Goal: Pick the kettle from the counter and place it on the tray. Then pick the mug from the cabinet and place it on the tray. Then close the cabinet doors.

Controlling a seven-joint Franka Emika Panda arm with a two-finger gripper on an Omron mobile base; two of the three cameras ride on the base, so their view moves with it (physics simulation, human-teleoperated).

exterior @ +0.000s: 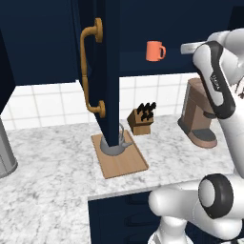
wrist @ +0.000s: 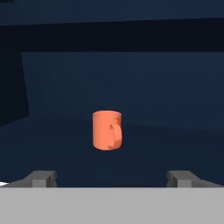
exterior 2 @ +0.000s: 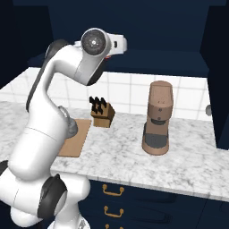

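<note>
kettle [exterior: 116, 145]: mostly hidden behind the open cabinet door [exterior: 106, 71]; only its lower body and part of the wire handle show
tray [exterior 2: 75, 136]: in the right base view, its left part is covered by the arm
large grey cylinder [exterior: 5, 152]: cut off by the left edge of the left base view
jaws: only two grey tips show at the bottom of the hand view
knife block [exterior: 141, 119]: knives too small to count

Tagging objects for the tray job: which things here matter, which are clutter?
Job: kettle on tray; mug on cabinet shelf; open cabinet door; open gripper.
Clutter: knife block, brown coffee machine, grey cylinder.
</note>
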